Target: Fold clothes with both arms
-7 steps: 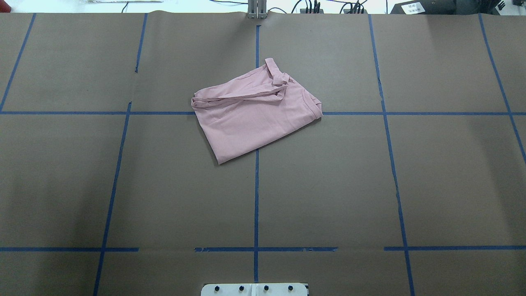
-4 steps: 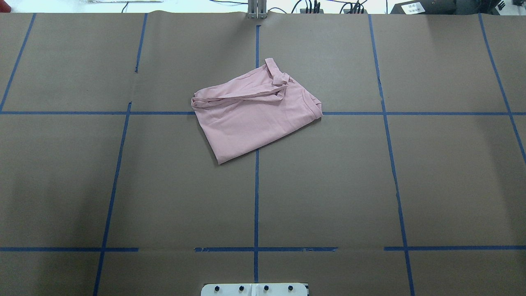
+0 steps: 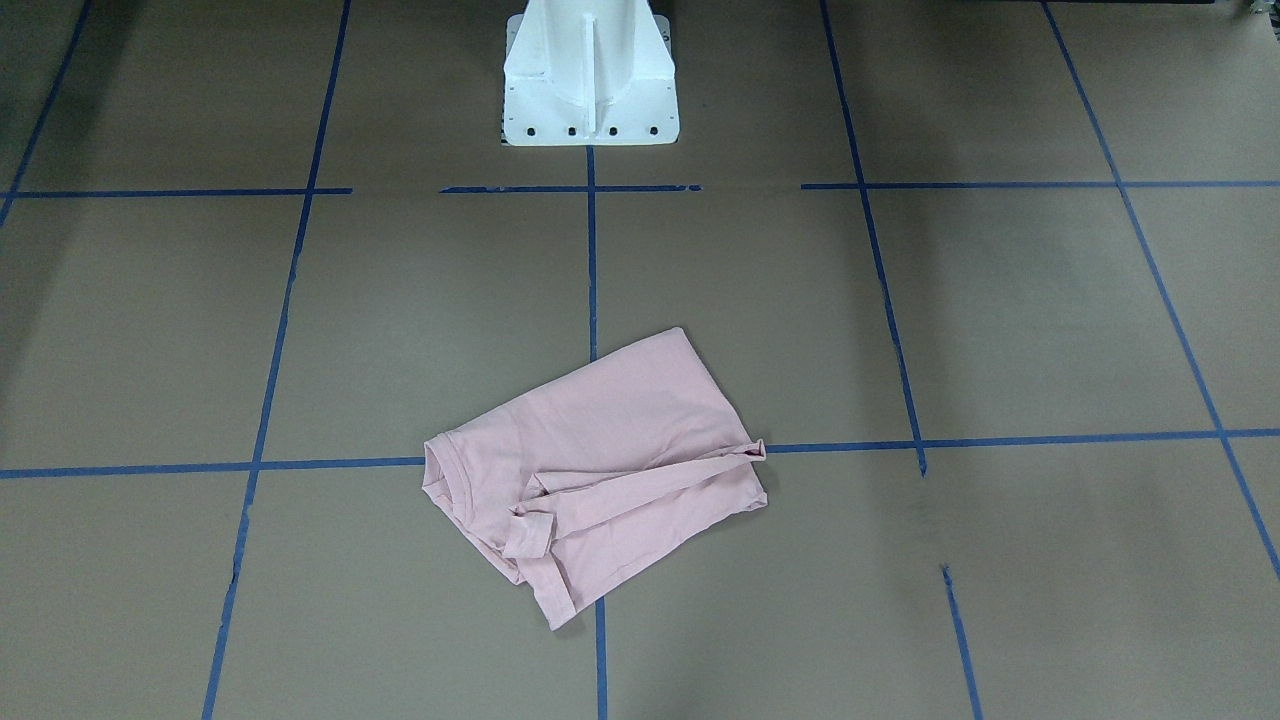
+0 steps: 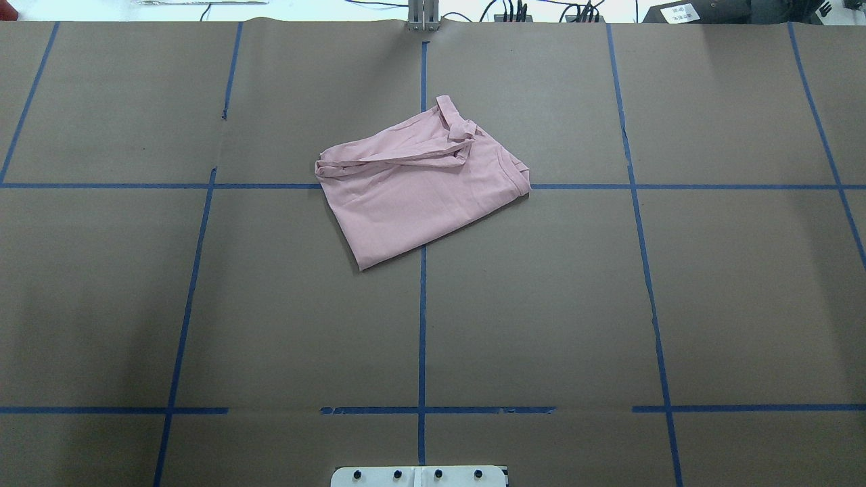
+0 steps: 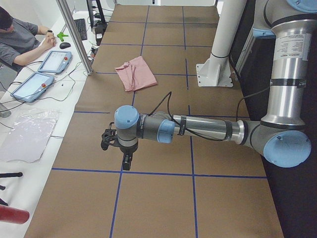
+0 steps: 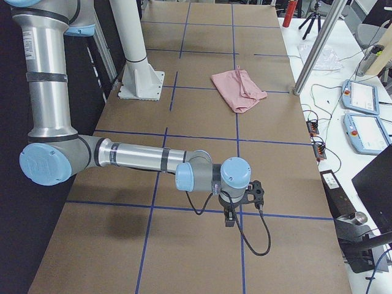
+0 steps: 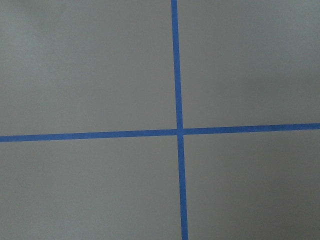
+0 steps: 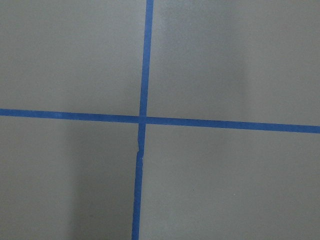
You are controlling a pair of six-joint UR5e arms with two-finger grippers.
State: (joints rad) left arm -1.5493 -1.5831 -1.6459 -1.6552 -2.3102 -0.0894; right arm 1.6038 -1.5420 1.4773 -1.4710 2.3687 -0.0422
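The T-shirt [image 4: 419, 203] lies roughly folded mid-table, with the left gripper [image 5: 127, 161] and right gripper [image 6: 229, 217] well away and their jaw state impossible to tell; folding looks nearly finished, perhaps needing both arms to reach in and tidy it.

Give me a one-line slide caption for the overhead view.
Roughly folded pink T-shirt lying askew over a crossing of blue tape lines on the brown table, beyond the white pedestal.

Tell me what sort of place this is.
Most likely a robotics lab: a table papered brown and gridded with blue tape, the left arm and right arm over it, and a person at a side bench with tablets.
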